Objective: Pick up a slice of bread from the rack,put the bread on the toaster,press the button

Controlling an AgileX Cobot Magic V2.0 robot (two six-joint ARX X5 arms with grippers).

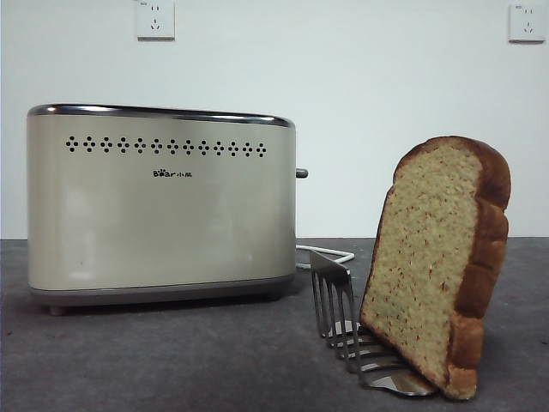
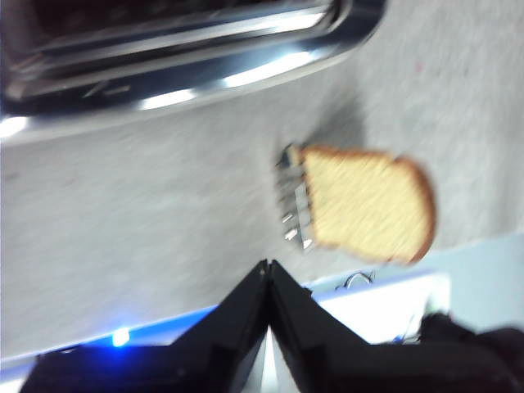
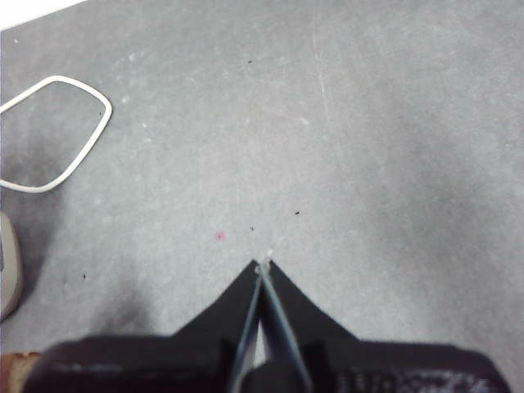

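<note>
The slice of bread [image 1: 437,257] leans upright in the small steel rack [image 1: 343,322] at the front right of the table. The cream toaster [image 1: 159,202] stands to the left, its dark button [image 1: 301,173] sticking out of its narrow right side. Neither arm shows in the front view. In the left wrist view my left gripper [image 2: 268,266] is shut and empty, high above the table, with the bread [image 2: 368,205], the rack [image 2: 293,196] and the toaster's chrome top [image 2: 188,57] below it. My right gripper [image 3: 262,266] is shut and empty over bare grey table.
The toaster's white cord [image 1: 330,255] lies on the table behind the rack and loops in the right wrist view [image 3: 57,135]. Two wall sockets [image 1: 155,19] sit on the white wall behind. The table surface [image 1: 171,360] is dark grey.
</note>
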